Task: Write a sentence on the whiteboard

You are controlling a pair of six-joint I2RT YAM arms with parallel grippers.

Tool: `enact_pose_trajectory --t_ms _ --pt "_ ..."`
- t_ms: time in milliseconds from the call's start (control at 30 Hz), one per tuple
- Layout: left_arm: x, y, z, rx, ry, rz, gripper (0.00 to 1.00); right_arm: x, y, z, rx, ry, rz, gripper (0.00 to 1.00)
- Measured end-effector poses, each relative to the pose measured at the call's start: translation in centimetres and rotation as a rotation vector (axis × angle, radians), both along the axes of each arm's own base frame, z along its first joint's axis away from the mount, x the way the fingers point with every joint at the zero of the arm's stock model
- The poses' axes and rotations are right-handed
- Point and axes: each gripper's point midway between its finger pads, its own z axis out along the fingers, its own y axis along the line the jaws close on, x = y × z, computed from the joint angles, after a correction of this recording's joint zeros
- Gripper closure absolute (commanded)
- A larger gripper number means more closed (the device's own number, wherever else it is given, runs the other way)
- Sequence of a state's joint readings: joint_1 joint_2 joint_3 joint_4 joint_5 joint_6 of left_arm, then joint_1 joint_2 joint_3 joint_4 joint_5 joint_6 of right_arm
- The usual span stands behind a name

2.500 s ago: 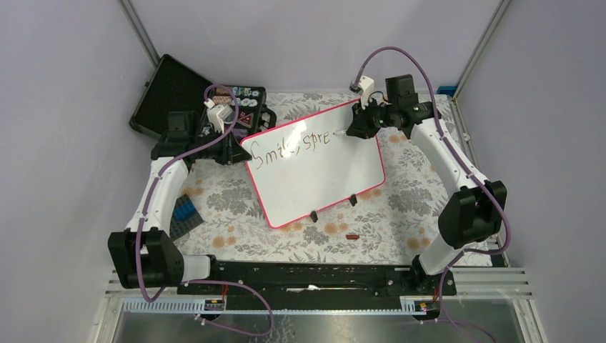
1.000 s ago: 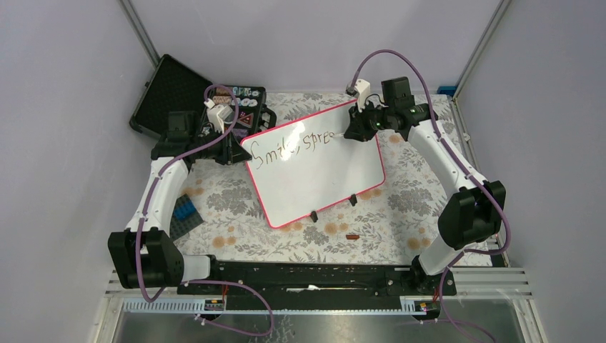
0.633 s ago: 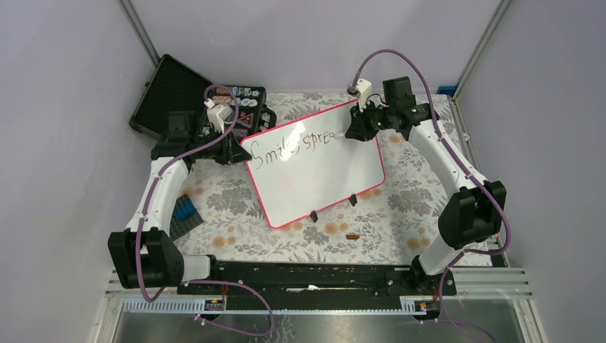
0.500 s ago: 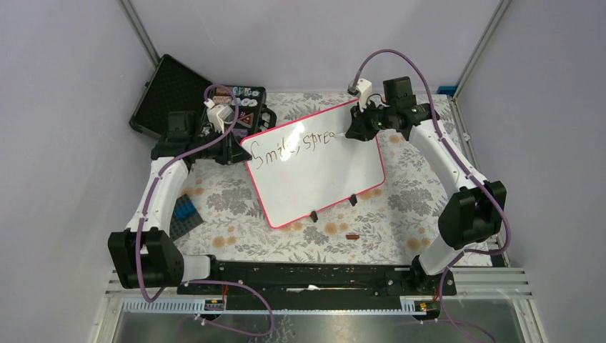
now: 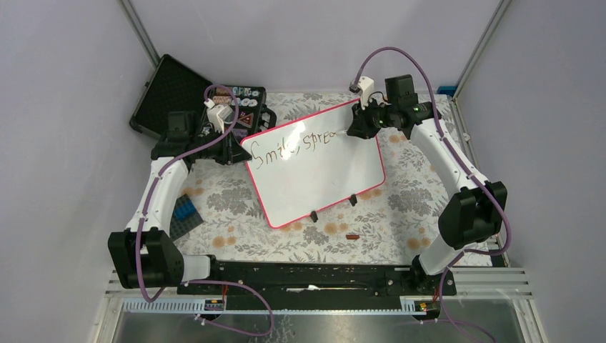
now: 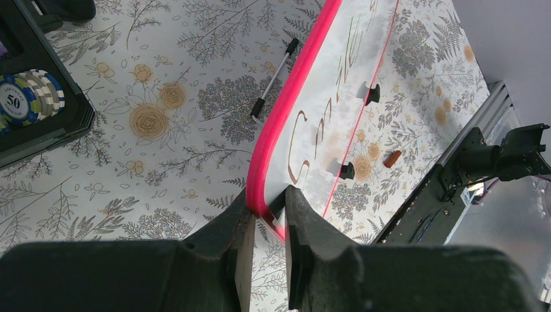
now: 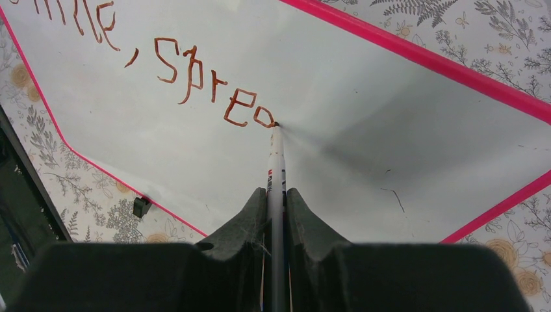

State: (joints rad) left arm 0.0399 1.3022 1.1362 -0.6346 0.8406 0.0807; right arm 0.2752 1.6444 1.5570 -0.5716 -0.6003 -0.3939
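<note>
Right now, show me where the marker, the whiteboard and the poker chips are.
the marker (image 7: 276,166): right wrist view, middle of its white barrel.
the whiteboard (image 5: 321,182): top external view, bare white surface below the writing.
the poker chips (image 6: 19,101): left wrist view, face of the end chip.

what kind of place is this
Likely a robot lab test cell: aluminium frame posts and plain walls enclose a floral-covered table, and the right gripper holds a marker to the whiteboard.

My whiteboard (image 5: 321,179) is glossy white with a pink-red rim, and the writing (image 7: 193,75) on it is reddish brown. The marker (image 7: 276,162) is white. The counter (image 5: 236,200) wears grey leaves and tan roses. My left pincer (image 6: 268,201), right pincer (image 7: 277,192) and the case (image 5: 168,89) are black.
</note>
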Motion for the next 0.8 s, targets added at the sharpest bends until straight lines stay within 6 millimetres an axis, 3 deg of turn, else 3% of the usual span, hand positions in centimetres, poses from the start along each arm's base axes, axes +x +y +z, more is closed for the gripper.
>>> enact_pose_trajectory --t_ms 800 --pt "0.01 0.00 0.00 0.000 0.000 0.000 1.00 -0.32 0.05 -0.53 0.001 0.012 0.013 1.00"
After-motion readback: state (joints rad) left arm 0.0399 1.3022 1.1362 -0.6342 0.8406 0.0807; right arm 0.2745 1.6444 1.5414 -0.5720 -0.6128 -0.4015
